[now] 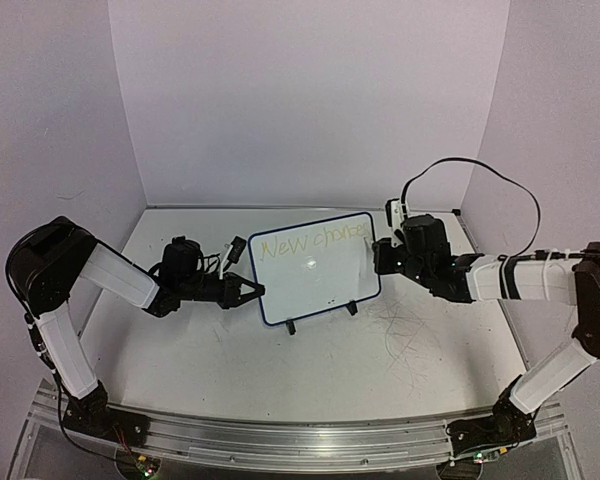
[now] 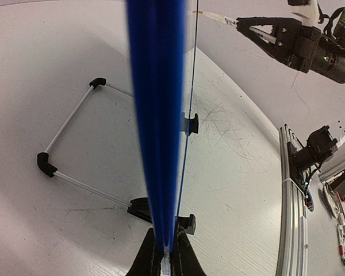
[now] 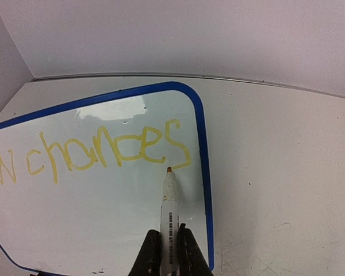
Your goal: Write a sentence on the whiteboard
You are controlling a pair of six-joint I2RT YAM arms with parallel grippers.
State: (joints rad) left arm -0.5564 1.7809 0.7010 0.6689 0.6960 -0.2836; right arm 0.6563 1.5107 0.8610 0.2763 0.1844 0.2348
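The whiteboard (image 1: 310, 285) stands at the centre of the overhead view, tilted back on two small black feet (image 1: 291, 326) on the white table (image 1: 210, 350). Its dark blue frame has rounded corners. The sentence (image 1: 308, 241) runs along the top of the board in pale yellow marker. It reads "New chances", and in the right wrist view the last letter is close to the frame at the right of that picture.

The left gripper (image 2: 167, 253) reaches in from the left of the overhead frame. Its jaws are pinched together on the board's left edge, and the blue frame rises between the fingers up the middle of the left wrist view. Behind the board there, a thin wire stand (image 2: 75, 144) with black corners lies on the table.

The right gripper (image 3: 168, 241) comes in from the right and is clamped on a white marker (image 3: 168, 201). The marker's orange tip sits just under the final "s"; whether it touches the surface cannot be told. Thin grey scribbles (image 1: 410, 335) mark the table at lower right of the overhead frame
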